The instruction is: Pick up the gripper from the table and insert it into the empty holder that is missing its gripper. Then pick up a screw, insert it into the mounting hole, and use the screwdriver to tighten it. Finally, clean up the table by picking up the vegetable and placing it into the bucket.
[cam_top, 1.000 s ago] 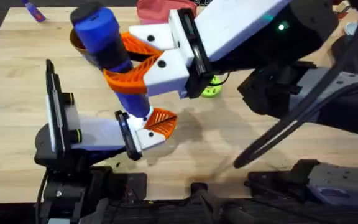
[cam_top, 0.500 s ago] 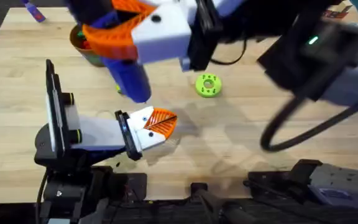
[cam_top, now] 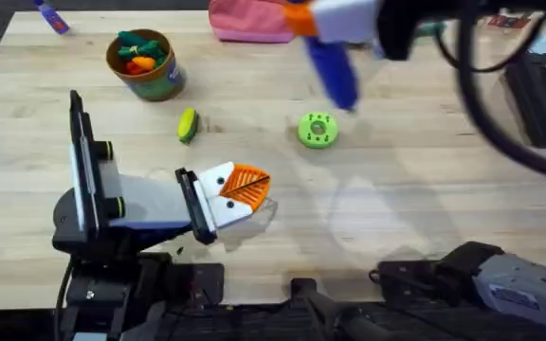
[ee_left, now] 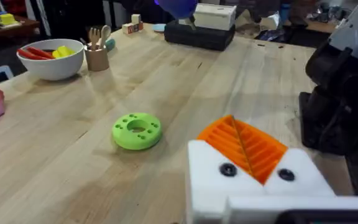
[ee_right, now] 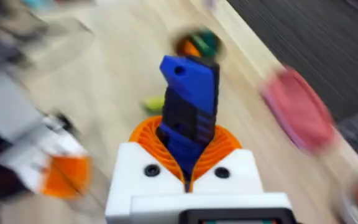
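Observation:
My right gripper (cam_top: 322,21) is high over the table's back, shut on the blue screwdriver (cam_top: 332,68); the screwdriver (ee_right: 190,99) stands between its orange pads. My left gripper (cam_top: 240,189) rests low near the front left, shut, with nothing held. Both its white finger blocks carry orange ribbed tips (ee_left: 244,146) and black screw heads (ee_left: 227,169), so I cannot tell which block is the holder. The yellow-green vegetable (cam_top: 188,124) lies on the wooden table (cam_top: 425,170), just in front of the olive bucket (cam_top: 146,66), which holds plush toys.
A green round disc (cam_top: 318,130) lies mid-table, right of the vegetable. A pink pouch (cam_top: 246,21) sits at the back edge. In the left wrist view a white bowl (ee_left: 50,59), a utensil cup (ee_left: 96,56) and a black box (ee_left: 199,34) stand farther off.
My right arm has lifted the screwdriver off the left gripper and swung it back and to the right, uncovering the bucket, vegetable and disc. The left arm has not moved.

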